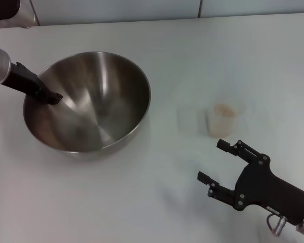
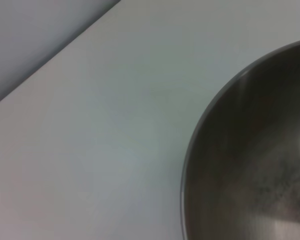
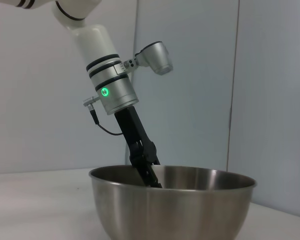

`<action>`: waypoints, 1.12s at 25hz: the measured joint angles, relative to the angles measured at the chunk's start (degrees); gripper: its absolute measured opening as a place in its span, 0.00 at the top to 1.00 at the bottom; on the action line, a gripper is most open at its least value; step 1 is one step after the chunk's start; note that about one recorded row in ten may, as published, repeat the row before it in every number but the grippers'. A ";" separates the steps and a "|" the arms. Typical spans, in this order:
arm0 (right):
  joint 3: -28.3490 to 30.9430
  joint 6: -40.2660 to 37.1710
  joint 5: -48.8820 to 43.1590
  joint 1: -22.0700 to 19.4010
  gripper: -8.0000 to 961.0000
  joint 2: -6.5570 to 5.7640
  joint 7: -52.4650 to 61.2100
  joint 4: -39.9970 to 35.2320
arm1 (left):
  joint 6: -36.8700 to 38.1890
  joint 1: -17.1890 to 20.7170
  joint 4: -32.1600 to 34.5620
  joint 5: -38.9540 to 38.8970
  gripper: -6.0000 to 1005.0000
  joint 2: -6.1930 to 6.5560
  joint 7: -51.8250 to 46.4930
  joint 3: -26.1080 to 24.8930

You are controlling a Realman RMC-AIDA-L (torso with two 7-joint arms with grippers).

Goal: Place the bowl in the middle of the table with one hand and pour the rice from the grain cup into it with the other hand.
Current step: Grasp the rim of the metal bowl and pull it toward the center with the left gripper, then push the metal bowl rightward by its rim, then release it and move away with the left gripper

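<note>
1. The bowl is a large, shiny steel one sitting on the surface at about 9 o'clock from centre; nothing but the left gripper shows inside it.
2. The left gripper reaches down inside the bowl near its 10 o'clock edge.
3. The cup, small and translucent, stands at 3 o'clock from the bowl, well apart, holding pale rice.
4. The right gripper, fingers apart, hovers at 6 o'clock of the cup.
5. The right wrist view shows the left arm, its green light, and its fingers reaching inside the bowl.
</note>
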 joint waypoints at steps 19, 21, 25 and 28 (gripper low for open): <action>-0.11 0.19 0.00 0.25 0.18 0.00 0.00 0.01 | 4.95 -8.04 -10.81 -0.28 0.88 3.94 2.28 -11.01; -0.11 0.22 -0.01 0.25 0.18 0.00 0.00 0.01 | 5.27 -9.35 -13.34 -0.29 0.88 4.95 3.12 -13.20; -0.11 0.21 -0.07 0.18 0.18 0.00 0.00 0.01 | 6.99 -13.44 -20.58 -0.63 0.95 8.62 5.76 -18.70; -0.11 0.04 -0.09 0.17 0.18 0.00 0.00 0.01 | 9.01 -14.48 -20.91 -0.88 0.97 9.02 5.84 -18.99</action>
